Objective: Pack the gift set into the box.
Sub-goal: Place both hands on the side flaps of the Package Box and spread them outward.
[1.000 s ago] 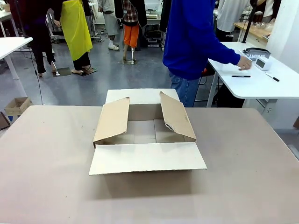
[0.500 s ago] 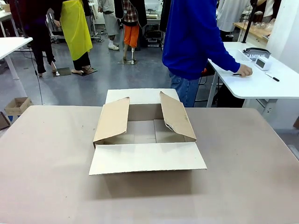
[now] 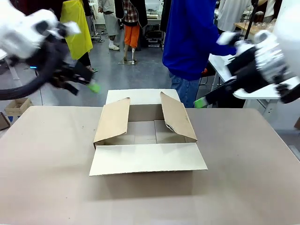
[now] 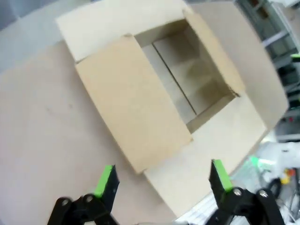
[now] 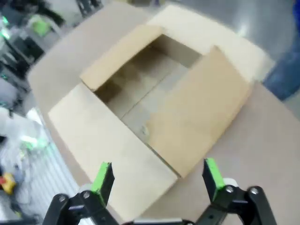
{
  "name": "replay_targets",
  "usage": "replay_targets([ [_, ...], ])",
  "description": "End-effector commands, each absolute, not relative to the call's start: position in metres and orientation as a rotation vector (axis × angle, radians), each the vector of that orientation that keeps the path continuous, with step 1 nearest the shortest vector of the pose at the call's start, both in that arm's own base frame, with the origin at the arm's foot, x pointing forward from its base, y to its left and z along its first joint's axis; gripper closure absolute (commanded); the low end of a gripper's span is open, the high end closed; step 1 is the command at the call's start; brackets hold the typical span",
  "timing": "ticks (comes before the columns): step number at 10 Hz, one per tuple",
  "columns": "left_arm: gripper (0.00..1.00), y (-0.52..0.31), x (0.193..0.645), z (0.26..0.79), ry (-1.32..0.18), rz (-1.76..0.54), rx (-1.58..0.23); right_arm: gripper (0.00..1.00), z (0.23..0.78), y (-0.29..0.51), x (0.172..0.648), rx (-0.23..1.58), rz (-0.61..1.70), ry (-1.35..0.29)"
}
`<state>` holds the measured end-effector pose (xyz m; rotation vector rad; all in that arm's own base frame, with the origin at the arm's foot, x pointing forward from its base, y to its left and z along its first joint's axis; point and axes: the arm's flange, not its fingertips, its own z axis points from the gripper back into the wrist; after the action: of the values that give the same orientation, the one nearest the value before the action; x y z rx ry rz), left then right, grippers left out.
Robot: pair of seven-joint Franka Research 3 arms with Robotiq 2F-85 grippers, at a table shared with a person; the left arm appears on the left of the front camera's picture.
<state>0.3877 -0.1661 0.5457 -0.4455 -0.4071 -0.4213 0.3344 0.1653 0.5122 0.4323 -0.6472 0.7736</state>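
Box [image 3: 147, 159] is brown cardboard, open, with 2 of 4 flaps folded outward.

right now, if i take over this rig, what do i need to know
Left gripper: open, empty, raised left of the box.
Right gripper: open, empty, raised right of the box.
The box sits on the table, all four flaps open, nothing inside.
Done: the box is open.
Left: the gift set is in neither gripper nor the box; it has yet to go in.
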Motion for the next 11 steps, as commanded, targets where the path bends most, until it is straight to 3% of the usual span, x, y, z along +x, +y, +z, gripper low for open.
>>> replay_targets([
  [1, 0.0, -0.176, 0.43, 0.534, -0.32, -0.419, -0.367, 0.0, 0.475, 0.185, 0.359, 0.482, 0.972, -0.896],
  [4, 0.0, -0.196, 0.445, 0.493, -0.275, -0.346, -0.371, 0.0, 0.441, 0.187, 0.361, 0.549, 0.943, -0.885],
  [5, 0.0, -0.201, 0.44, 0.5, -0.29, -0.425, -0.363, 0.0, 0.439, 0.176, 0.362, 0.535, 0.907, -0.853],
  [6, 0.0, -0.201, 0.44, 0.5, -0.29, -0.425, -0.363, 0.0, 0.463, 0.2, 0.346, 0.45, 0.955, -0.869],
  [9, 0.0, -0.205, 0.443, 0.495, -0.283, -0.412, -0.372, 0.0, 0.463, 0.2, 0.346, 0.45, 0.955, -0.869],
  [11, 0.0, -0.252, 0.463, 0.485, -0.313, -0.318, -0.253, 0.0, 0.463, 0.2, 0.346, 0.45, 0.955, -0.869],
])
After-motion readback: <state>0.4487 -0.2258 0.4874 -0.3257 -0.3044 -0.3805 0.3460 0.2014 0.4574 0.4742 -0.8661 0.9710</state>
